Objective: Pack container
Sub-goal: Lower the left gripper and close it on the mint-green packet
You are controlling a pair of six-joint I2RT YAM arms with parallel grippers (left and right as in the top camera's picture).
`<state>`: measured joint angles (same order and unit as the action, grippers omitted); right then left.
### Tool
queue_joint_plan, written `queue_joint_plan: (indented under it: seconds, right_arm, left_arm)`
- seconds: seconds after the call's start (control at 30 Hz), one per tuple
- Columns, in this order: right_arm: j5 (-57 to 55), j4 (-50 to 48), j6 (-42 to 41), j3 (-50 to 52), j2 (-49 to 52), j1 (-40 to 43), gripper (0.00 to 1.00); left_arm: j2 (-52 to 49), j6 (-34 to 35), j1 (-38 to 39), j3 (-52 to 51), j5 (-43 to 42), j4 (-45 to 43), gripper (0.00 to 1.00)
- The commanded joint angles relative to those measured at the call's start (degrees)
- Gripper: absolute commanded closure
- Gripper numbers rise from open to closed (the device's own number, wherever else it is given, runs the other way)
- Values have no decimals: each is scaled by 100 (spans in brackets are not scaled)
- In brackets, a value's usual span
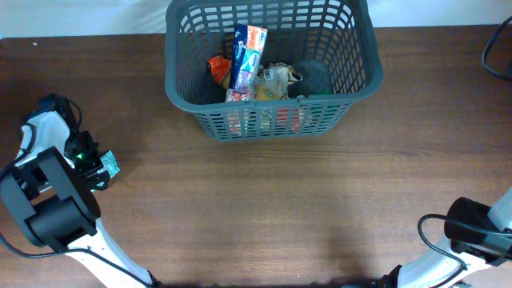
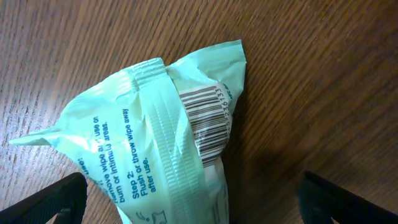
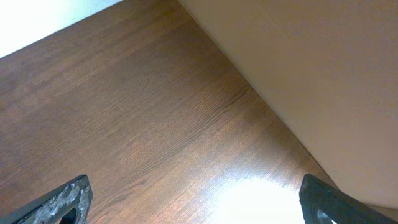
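The container, a dark grey lattice basket (image 1: 352, 88), stands at the back centre of the table. It holds a blue-and-red box (image 1: 246, 56), an orange item (image 1: 218, 68) and a crumpled packet (image 1: 278, 80). A mint-green wipes packet (image 2: 161, 143) with a barcode lies on the table at the far left, and it also shows in the overhead view (image 1: 110, 166). My left gripper (image 2: 193, 205) is open, with its fingers on either side of the packet's near end. My right gripper (image 3: 196, 202) is open and empty over bare wood.
The right arm's base (image 1: 476, 228) sits at the front right corner. In the right wrist view the table edge (image 3: 261, 93) runs diagonally, with pale floor beyond it. A black cable (image 1: 498, 48) hangs at the back right.
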<state>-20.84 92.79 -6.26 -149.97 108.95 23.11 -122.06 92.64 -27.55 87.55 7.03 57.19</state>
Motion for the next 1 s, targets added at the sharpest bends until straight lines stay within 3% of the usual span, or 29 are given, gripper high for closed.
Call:
queue_joint_plan:
  seconds: [0.0,0.6,0.63,0.73,0.77,0.83,0.87,0.97]
  right_arm:
    - [33,-17,-90,17,20,15,1]
    - [33,-17,-92,17,20,15,1]
    - [33,-17,-90,17,20,15,1]
    - [33,-17,-90,17,20,15,1]
    - [33,-17,-90,17,20,15,1]
    - [33,-17,-90,17,20,15,1]
    - [33,-17,-90,17,20,15,1]
    - [33,-17,-90,17,20,15,1]
  left_arm:
    - [-85,76,2,57,-11,42,1]
    - [-457,20,2,57,-26,155,0]
    - [-457,-9,2,57,-46,153,6]
    - [-457,-66,2,57,-81,153,47]
    - [-457,-81,2,57,-83,153,66]
    - [-457,-96,2,57,-83,155,90]
    - [-457,-98,2,57,-85,155,98]
    - [-457,-229,2,57,-133,151,98]
